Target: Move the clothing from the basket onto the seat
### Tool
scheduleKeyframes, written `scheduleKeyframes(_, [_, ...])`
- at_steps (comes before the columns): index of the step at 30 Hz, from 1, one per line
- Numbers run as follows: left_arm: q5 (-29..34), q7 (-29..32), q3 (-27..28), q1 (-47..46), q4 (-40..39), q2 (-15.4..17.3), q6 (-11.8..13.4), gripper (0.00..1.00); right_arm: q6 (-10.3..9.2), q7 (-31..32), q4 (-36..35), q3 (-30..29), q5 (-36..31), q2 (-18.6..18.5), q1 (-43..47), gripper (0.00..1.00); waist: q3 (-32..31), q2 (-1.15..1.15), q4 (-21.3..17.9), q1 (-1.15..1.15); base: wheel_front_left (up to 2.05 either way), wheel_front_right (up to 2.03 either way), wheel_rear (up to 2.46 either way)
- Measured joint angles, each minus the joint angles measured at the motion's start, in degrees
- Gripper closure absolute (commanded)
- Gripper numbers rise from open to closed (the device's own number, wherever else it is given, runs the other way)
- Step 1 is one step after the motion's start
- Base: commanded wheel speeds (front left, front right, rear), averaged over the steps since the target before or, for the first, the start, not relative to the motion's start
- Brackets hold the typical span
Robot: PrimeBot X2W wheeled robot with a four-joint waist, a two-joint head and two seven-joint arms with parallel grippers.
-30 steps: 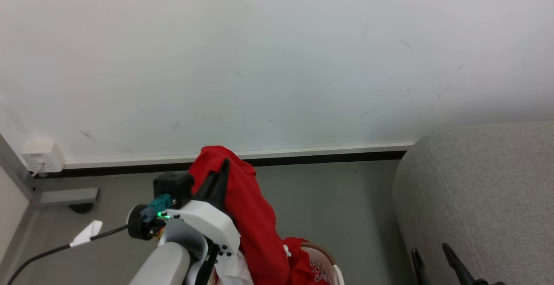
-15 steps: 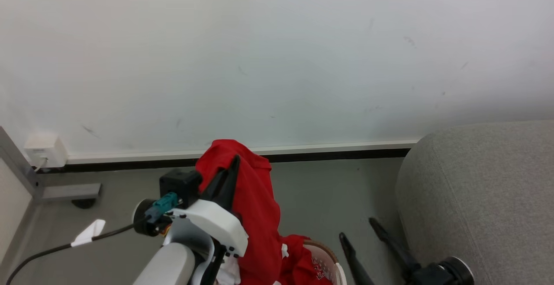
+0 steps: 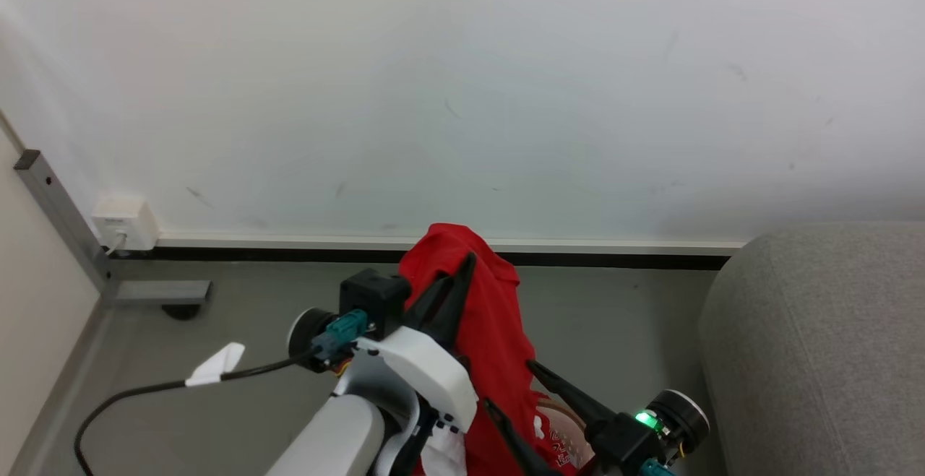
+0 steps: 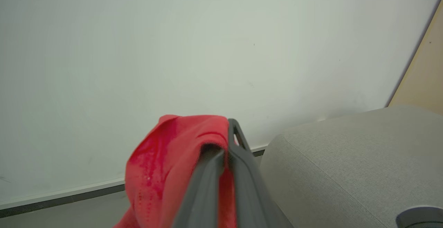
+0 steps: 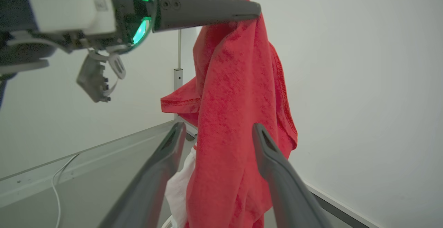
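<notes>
My left gripper (image 3: 457, 277) is shut on the top of the red clothing (image 3: 498, 331), which hangs from it in a long fold above the basket. A bit of the basket's brown rim (image 3: 562, 408) peeks out beside the fabric. My right gripper (image 3: 508, 383) stands open at the lower right, its fingers either side of the hanging fabric. In the right wrist view the clothing (image 5: 228, 82) hangs between the open fingers of my right gripper (image 5: 218, 127), under the left gripper (image 5: 254, 11). In the left wrist view the left gripper (image 4: 225, 141) pinches the clothing (image 4: 162, 162). The grey seat (image 3: 816, 346) is at the right.
A white wall with a dark baseboard (image 3: 289, 253) runs close behind. A wall socket (image 3: 124, 222), a metal post with a foot (image 3: 159, 292) and a black cable (image 3: 144, 389) lie to the left. A white cloth (image 5: 178, 183) hangs low beside the red fabric. Grey floor separates basket and seat.
The right gripper has come in from the lower right, leftwards, up to the hanging clothing. The head camera has shifted, sliding the scene rightwards. The left gripper still holds the clothing.
</notes>
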Motion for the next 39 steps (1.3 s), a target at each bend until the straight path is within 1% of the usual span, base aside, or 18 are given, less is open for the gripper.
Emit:
scheduleKeyframes(5, [0.04,0.44,-3.32,-1.48,-0.71,-1.68,-0.67,1.00,0.00,0.00,5.02,-0.93,-0.68,-0.05,-2.02,0.00,0.18,0.00,2.44,0.00,0.00,0.00,0.00])
scheduleKeyframes(11, [-0.62,0.57,-5.45,-2.07,-1.60,-2.34,-0.21,1.00,0.00,-0.01,9.96,-2.09,-1.15,-0.05,-4.32,0.00,0.04,0.00,4.32,0.00,0.00,0.00,0.00])
scheduleKeyframes(12, [-0.69,0.57,-5.75,-2.14,-1.66,-2.40,-0.20,1.00,0.00,-0.01,10.79,-2.25,-0.77,-0.07,-4.56,0.31,0.01,0.00,4.54,0.00,0.00,0.00,0.00])
scheduleKeyframes(13, [-0.71,0.57,-5.95,-2.22,-1.69,-2.45,-0.10,1.00,0.00,-0.01,11.35,-2.24,0.15,-0.12,-4.69,1.00,-0.01,0.00,4.72,0.00,0.00,0.00,0.00])
scheduleKeyframes(16, [-0.86,0.55,-6.01,-2.30,-1.60,-2.57,0.55,1.00,0.00,0.00,11.87,-2.22,3.26,-0.08,-5.20,1.00,-0.03,0.00,4.91,0.00,0.00,0.00,0.00])
scheduleKeyframes(19, [-0.85,0.44,-5.38,-2.29,-0.92,-2.04,1.41,1.00,0.00,0.00,12.04,-3.00,4.41,-0.08,-5.58,1.00,0.06,0.00,4.50,0.00,0.00,0.00,0.00])
scheduleKeyframes(20, [-0.84,0.40,-5.13,-2.29,-0.69,-1.77,1.80,0.68,0.00,0.00,12.05,-3.48,4.58,-0.08,-5.58,1.00,0.13,0.00,4.30,0.00,0.00,0.00,0.00])
scheduleKeyframes(21, [-0.76,0.42,-5.11,-2.29,-0.32,-1.46,1.92,0.00,0.00,0.00,12.03,-3.90,4.58,-0.09,-5.61,1.00,0.18,0.00,4.10,0.00,0.00,0.00,0.00])
scheduleKeyframes(24, [-0.67,1.44,-5.67,-1.98,0.90,-0.90,1.96,0.00,0.00,0.01,11.79,-4.89,4.78,-0.09,-5.64,1.00,0.27,0.00,3.50,0.00,0.00,0.00,0.00])
scheduleKeyframes(28, [-1.29,3.25,-6.32,-1.14,1.56,-0.24,0.98,0.00,0.00,0.01,11.06,-6.55,5.47,-0.10,-5.64,1.00,0.33,0.00,2.98,0.00,0.00,0.00,0.00])
scheduleKeyframes(39, [-2.68,4.45,-6.56,-0.64,1.23,0.48,1.07,0.00,0.00,0.01,10.89,-9.60,5.19,-0.10,-5.64,1.00,-0.04,0.00,2.56,0.00,0.00,0.00,0.00])
